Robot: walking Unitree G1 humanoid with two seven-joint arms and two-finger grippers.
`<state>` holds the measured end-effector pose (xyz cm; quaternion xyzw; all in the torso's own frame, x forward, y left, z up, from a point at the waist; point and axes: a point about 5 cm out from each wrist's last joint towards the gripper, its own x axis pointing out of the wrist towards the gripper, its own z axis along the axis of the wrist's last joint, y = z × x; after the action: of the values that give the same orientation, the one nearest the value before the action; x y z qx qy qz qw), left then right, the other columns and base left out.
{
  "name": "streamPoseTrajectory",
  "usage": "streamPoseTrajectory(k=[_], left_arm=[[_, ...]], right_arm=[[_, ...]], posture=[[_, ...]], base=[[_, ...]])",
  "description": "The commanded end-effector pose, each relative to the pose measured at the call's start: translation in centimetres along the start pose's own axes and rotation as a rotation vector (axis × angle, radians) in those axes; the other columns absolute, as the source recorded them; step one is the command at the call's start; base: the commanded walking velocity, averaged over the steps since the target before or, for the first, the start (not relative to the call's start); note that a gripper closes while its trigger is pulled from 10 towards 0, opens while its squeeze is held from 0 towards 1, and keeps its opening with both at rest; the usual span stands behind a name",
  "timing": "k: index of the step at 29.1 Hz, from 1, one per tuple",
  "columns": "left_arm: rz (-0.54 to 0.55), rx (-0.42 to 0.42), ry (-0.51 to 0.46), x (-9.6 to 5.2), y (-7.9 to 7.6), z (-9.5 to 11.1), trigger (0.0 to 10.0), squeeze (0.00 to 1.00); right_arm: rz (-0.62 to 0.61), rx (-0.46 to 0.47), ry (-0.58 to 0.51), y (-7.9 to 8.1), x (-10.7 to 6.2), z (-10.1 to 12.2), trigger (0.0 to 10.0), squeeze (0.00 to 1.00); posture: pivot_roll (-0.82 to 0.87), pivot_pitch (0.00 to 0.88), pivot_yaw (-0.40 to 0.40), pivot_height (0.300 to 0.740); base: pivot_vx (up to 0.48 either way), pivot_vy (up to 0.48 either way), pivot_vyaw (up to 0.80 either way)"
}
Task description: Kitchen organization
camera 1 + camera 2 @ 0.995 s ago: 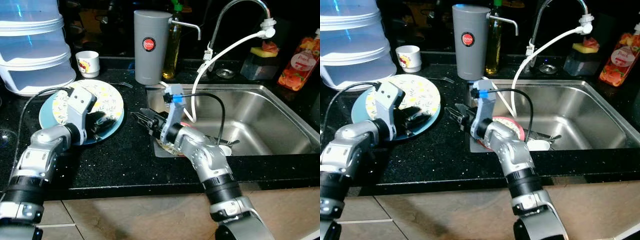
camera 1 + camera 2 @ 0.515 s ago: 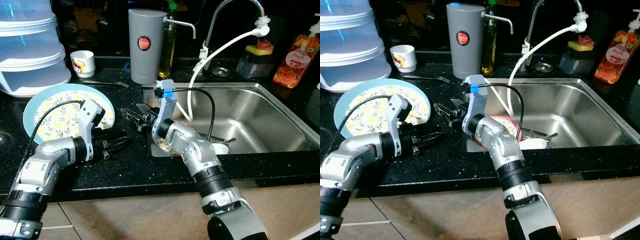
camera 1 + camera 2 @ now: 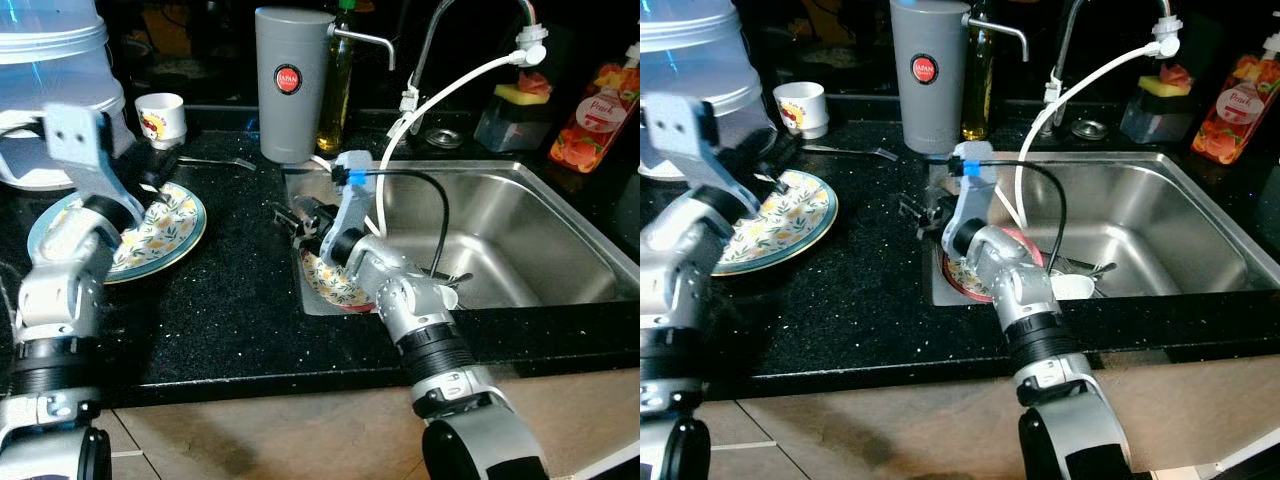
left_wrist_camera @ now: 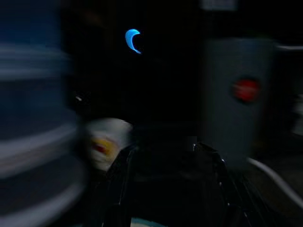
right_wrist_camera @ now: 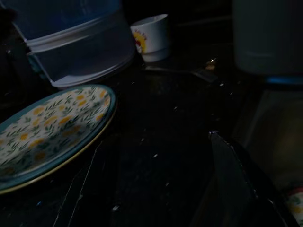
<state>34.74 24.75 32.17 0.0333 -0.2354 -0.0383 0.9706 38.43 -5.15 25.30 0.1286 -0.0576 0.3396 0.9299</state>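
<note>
- A blue-rimmed floral plate [image 3: 150,232] is seen flat on the black counter [image 3: 240,300], left of centre in the head views.
- The left gripper [image 3: 775,160] is raised over the plate's far edge, near a small white cup [image 3: 160,117]; whether its fingers are spread cannot be told through the blur.
- The right gripper [image 3: 297,217] is held at the sink's [image 3: 560,250] left rim, at mid-frame, fingers spread apart with nothing between them.
- A second patterned plate [image 3: 330,285] is seen in the sink beneath the right arm.
- A grey jug [image 3: 290,85] stands at the upper centre.
</note>
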Motion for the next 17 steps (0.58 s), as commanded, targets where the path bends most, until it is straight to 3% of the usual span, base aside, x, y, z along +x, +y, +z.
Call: streamPoseTrajectory(k=[1,2,3,4,6,8,9,10,17], left_arm=[[0.064,0.121,0.05,0.0,1.0,-0.2,10.0,0.0],[0.064,0.121,0.05,0.0,1.0,-0.2,10.0,0.0],[0.129,0.25,0.133,-0.1,2.0,-0.8,10.0,0.0],[0.129,0.25,0.133,-0.1,2.0,-0.8,10.0,0.0],[0.296,0.426,0.369,-1.4,5.5,-3.5,10.0,0.0],[0.296,0.426,0.369,-1.4,5.5,-3.5,10.0,0.0],[0.358,0.471,0.479,-2.5,7.3,-5.1,10.0,0.0],[0.408,0.457,0.531,-3.4,8.6,-6.2,10.0,0.0],[0.455,0.372,0.586,-4.3,9.8,-7.6,10.0,0.0]], right_arm=[[-0.008,0.005,-0.008,-0.2,0.0,0.1,10.0,0.0],[-0.008,0.005,-0.008,-0.2,0.0,0.1,10.0,0.0],[-0.009,0.004,-0.01,-0.3,0.0,0.1,10.0,0.0],[-0.009,0.004,-0.01,-0.3,0.0,0.1,10.0,0.0],[-0.006,0.005,-0.01,-0.3,0.0,0.1,10.0,0.0],[-0.006,0.005,-0.01,-0.3,0.0,0.1,10.0,0.0],[0.003,0.005,-0.007,-0.3,0.0,0.1,10.0,0.0],[0.012,0.006,-0.005,-0.2,0.0,0.0,10.0,0.0],[0.02,0.005,-0.002,-0.2,-0.2,0.0,10.0,0.0]], posture=[[0.12,0.104,-0.038,0.74],[0.12,0.104,-0.038,0.74],[0.13,0.103,-0.039,0.74],[0.13,0.103,-0.039,0.74],[0.13,0.103,-0.039,0.74],[0.13,0.103,-0.039,0.74],[0.12,0.106,-0.045,0.74],[0.12,0.106,-0.045,0.74],[0.12,0.112,-0.04,0.74]], base=[[0.0,0.0,0.0],[0.0,0.0,0.0],[0.0,0.0,0.0],[0.0,0.0,0.0],[0.0,0.0,0.0],[0.0,0.0,0.0],[0.0,0.0,0.0],[0.0,0.0,0.0],[0.0,0.0,0.0]])
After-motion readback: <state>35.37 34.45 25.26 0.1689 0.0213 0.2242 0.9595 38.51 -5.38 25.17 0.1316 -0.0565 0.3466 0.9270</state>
